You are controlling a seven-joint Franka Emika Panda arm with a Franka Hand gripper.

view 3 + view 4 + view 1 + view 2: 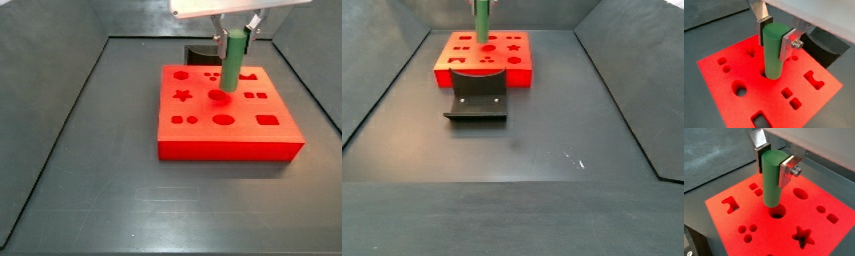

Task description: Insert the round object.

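Note:
My gripper [775, 36] is shut on the round object [774, 52], a smooth green cylinder peg, near its upper end and holds it upright. The silver fingers [786, 170] clamp it from two sides in both wrist views. The peg [771, 180] stands over the red block [824, 235], with its lower end just at a round hole [777, 214] near the block's middle. I cannot tell whether the tip has entered the hole. In a side view the peg [233, 62] and gripper [237, 35] are above the block [227, 140]. It also shows in a side view [480, 20].
The red block [731, 107] has several other shaped holes: a star [803, 235], a circle [800, 193], squares and a notched slot [815, 79]. The dark fixture [476, 100] stands against one side of the block [482, 70]. Grey walls [60, 120] enclose the floor.

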